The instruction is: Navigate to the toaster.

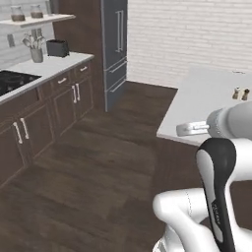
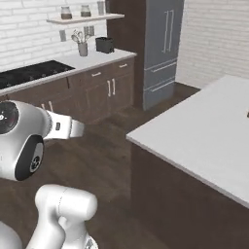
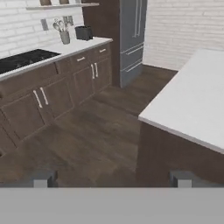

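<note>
Still mid-approach. Left base: toaster at 11 o'clock on the far counter end, by the utensil holder. Right base: island at 3 o'clock, floor between looks open; next, drive forward-left. Hand view: gripper spread wide, empty; fridge beyond toaster.

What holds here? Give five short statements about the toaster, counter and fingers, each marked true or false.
1. The toaster stands on the counter near the tall fridge. True.
2. The utensil holder sits between the toaster and the cooktop. True.
3. The toaster sits on the island. False: it is on the wall counter, across the floor.
4. The fingers grip the toaster. False: they are apart and hold nothing.
5. The shelf above the counter carries two jars. True.
</note>
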### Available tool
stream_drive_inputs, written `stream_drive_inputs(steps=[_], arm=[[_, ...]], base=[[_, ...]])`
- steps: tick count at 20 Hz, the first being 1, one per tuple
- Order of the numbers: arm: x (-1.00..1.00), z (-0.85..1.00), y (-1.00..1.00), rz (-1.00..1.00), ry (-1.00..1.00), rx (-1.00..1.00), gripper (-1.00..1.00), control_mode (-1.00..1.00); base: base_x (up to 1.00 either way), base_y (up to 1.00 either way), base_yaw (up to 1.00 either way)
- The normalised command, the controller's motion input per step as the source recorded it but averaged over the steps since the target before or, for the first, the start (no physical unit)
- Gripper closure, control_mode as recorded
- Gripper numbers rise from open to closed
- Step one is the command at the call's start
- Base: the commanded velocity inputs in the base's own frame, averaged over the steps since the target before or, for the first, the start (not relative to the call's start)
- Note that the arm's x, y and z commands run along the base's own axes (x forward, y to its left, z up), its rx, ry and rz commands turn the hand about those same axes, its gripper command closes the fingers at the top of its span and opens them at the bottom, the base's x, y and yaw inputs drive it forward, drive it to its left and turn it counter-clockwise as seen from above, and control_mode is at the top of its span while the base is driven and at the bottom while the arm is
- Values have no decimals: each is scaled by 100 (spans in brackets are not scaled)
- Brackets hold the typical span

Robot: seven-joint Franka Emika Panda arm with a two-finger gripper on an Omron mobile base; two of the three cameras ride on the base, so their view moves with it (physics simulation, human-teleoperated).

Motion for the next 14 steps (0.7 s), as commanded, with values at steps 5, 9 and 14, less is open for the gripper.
stream_drive_inputs(steps=[5,9,14], arm=[[0,0,0,0,0,0,-100,100],[0,0,0,0,0,0,-100,100],[0,0,0,0,0,0,-100,100]], base=[[100,18,71],[100,39,58],[100,78,40]])
